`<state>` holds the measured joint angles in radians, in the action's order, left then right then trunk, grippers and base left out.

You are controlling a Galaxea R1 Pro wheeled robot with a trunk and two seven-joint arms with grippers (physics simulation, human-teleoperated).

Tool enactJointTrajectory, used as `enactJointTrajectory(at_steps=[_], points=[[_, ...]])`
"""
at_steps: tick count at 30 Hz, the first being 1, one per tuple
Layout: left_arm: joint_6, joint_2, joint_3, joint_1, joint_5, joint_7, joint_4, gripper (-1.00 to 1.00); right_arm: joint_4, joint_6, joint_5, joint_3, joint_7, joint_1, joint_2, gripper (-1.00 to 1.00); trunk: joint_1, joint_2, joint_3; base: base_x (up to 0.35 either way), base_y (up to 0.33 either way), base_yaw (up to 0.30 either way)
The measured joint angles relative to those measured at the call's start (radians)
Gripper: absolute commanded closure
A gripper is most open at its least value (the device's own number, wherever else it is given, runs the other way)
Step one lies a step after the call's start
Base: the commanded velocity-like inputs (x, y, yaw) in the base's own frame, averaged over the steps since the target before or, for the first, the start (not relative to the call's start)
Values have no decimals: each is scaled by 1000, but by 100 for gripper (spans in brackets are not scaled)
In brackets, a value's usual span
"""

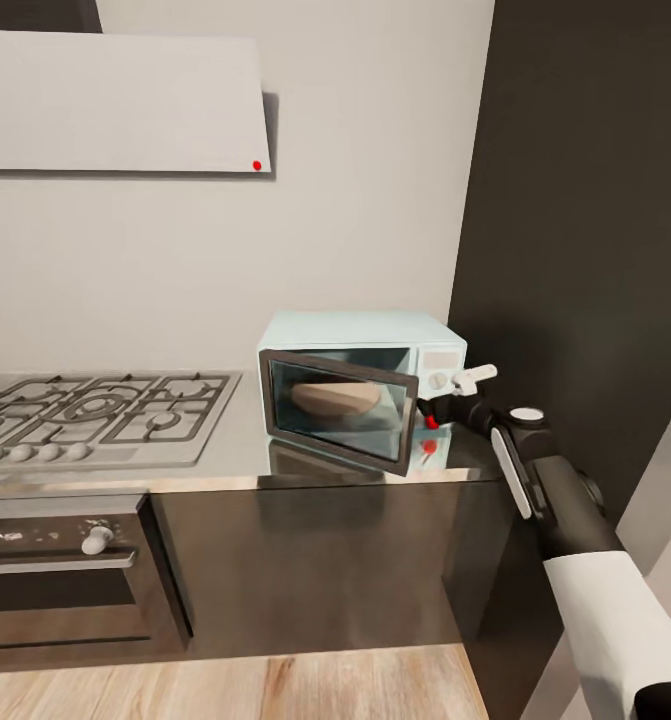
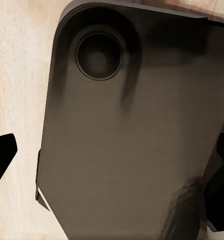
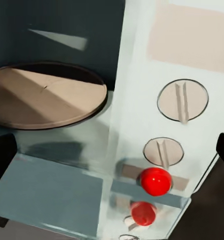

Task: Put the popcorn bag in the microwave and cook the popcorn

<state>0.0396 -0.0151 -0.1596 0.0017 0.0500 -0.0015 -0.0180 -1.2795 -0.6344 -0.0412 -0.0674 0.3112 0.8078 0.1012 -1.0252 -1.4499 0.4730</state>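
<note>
Kitchen: grey walls, pale hood (image 1: pixel 115 100) above, light wood floor (image 1: pixel 275 685) below.
Countertop (image 1: pixel 245 440): steel-like, reflective; carries the gas hob (image 1: pixel 100 410) and the microwave; no sack to be seen on it.
Oven (image 1: pixel 60 570): dark, built in under the hob; not part of the job.
Microwave (image 1: pixel 375 345): pale blue, near the dark wall; its door (image 1: pixel 340 410) stands partly open, swung toward the hob.
Turntable (image 3: pixel 44 95): tan disc, bare; chamber looks unloaded.
Right gripper (image 1: pixel 453 398): just beside the control panel (image 3: pixel 177 100), at the level of the lower knob (image 3: pixel 163 151) and red light (image 3: pixel 155 181); finger tips sit at the wrist view's edges, so spread wide, holding nothing.
Left gripper: wrist view shows a dark panel over wood floor; tips apart at the frame edges, nothing held.
Popcorn bag: location cannot be told.
Step, judged: opening the door.
Advice: swing the door fully clear, avoid nudging knobs, then fetch the bag.
</note>
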Motion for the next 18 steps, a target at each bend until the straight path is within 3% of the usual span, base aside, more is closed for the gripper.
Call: enactJointTrajectory(at_steps=[3,6,12,14,18], points=[[0,0,0,0,0,0,0,-100,56,46,47,-2,11,0,1,-100,0,0,0,0,0,0],[0,0,0,0,0,0,0,-100,77,58,63,-36,38,0,1,-100,0,0,0,0,0,0],[0,0,0,0,0,0,0,-100,79,61,62,-39,145,0,6,-100,0,0,0,0,0,0],[0,0,0,0,0,0,0,-100,76,55,55,-39,229,0,12,-100,0,0,0,0,0,0],[0,0,0,0,0,0,0,-100,74,48,50,-39,249,0,13,-100,0,0,0,0,0,0]])
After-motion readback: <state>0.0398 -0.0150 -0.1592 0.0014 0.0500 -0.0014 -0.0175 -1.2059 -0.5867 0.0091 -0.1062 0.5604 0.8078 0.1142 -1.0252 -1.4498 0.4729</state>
